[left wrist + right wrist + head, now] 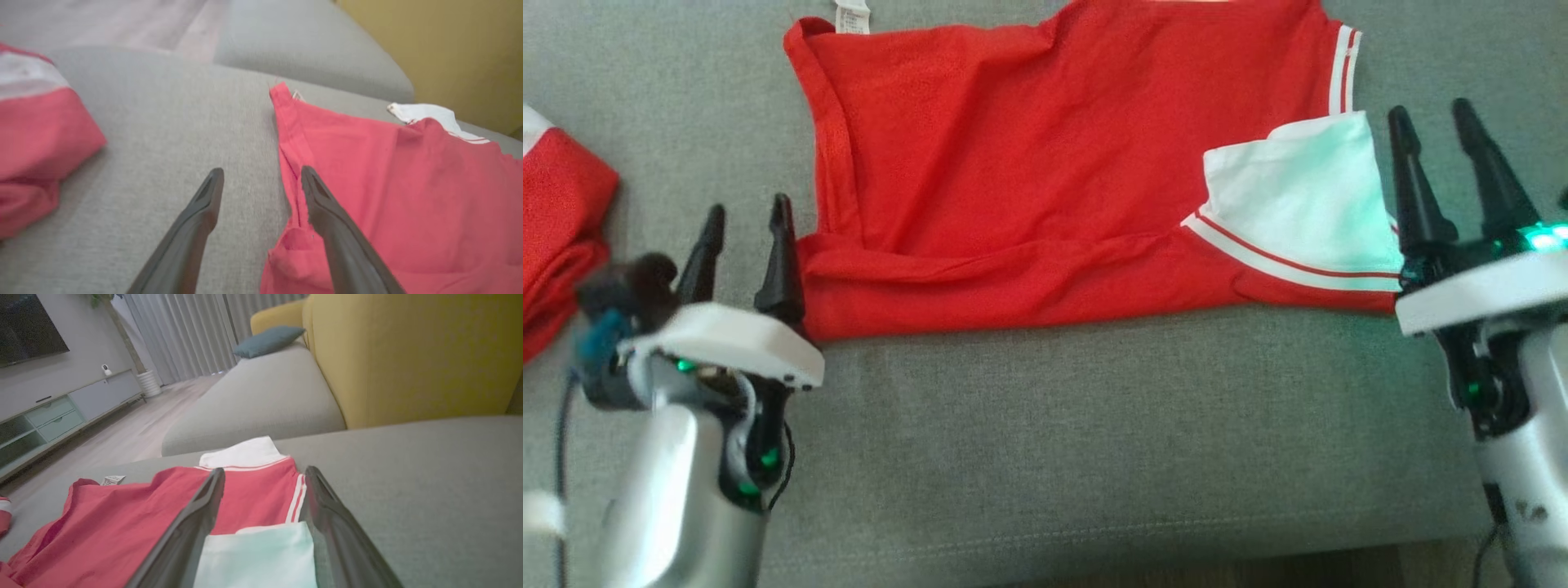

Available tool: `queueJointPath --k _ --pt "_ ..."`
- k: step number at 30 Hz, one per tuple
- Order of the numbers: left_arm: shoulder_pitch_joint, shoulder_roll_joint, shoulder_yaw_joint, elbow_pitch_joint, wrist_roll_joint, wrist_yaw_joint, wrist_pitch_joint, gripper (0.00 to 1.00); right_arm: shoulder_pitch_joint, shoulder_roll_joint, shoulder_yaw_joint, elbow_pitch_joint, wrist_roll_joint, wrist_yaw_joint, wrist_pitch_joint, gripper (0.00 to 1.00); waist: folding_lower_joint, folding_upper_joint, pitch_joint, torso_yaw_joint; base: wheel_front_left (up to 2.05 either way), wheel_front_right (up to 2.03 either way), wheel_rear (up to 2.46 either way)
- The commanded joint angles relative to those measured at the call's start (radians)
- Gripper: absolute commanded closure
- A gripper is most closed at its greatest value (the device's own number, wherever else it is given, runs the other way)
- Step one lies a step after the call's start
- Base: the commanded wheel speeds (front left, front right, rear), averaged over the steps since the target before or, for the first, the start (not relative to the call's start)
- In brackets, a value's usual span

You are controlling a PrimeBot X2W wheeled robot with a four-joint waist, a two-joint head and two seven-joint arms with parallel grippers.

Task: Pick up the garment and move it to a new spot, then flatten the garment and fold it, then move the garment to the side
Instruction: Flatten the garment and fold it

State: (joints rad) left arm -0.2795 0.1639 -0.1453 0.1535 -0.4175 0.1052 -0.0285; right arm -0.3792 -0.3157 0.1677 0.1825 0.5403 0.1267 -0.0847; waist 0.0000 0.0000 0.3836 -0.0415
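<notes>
A small white tag (852,15) sticks out at the far hem of the red garment (1029,163). There is printing on it, but it is too small and blurred to read. The garment lies spread on the grey sofa seat (1094,425), and the head view cuts off its far edge. A white sleeve (1298,196) trimmed with red and white stripes is folded over the garment's right end. The folds hide the rest of that sleeve.

The left end effector (749,208) is released, with its fingers spread. It sits at the garment's near left corner, one finger over the red hem and the other over bare cushion. The arm behind it is smeared by blur.

The right end effector (1430,112) is also released and gripping nothing. It stands just beside the garment's right end, next to the white sleeve.

Another red and white cloth (556,220) lies well to the left of the garment, cut off by the frame edge.
</notes>
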Motion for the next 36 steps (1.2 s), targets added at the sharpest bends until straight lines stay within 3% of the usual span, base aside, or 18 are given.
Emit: queueJointPath --k 1,5,19,30,36 --pt "0.022 0.008 0.030 -0.043 0.049 0.029 -0.082 0.00 0.048 -0.014 0.005 -0.049 -0.056 0.004 -0.058 0.00 0.0000 0.0000 -0.014 -0.001 0.00 0.00 0.00" --pt "0.067 -0.002 -0.001 -0.066 0.140 0.073 -0.192 0.00 0.124 0.016 -0.029 -0.100 -0.137 0.004 -0.107 0.00 0.0000 0.0000 -0.042 -0.003 0.00 0.00 0.00" --pt "0.218 -0.020 -0.037 -0.130 0.237 0.125 -0.232 0.00 0.350 0.115 -0.098 -0.255 -0.226 0.004 -0.053 0.00 0.0000 0.0000 -0.112 -0.014 0.00 0.00 0.00" --pt "0.238 -0.030 -0.031 -0.123 0.244 0.119 -0.233 0.00 0.385 0.134 -0.114 -0.277 -0.236 0.004 -0.019 0.00 0.0000 0.0000 -0.129 -0.015 0.00 0.00 0.00" --pt "0.219 -0.031 -0.046 -0.061 0.219 0.084 -0.222 0.00 0.379 0.121 -0.120 -0.233 -0.227 0.004 0.022 0.00 0.0000 0.0000 -0.109 -0.013 0.00 0.00 0.00"
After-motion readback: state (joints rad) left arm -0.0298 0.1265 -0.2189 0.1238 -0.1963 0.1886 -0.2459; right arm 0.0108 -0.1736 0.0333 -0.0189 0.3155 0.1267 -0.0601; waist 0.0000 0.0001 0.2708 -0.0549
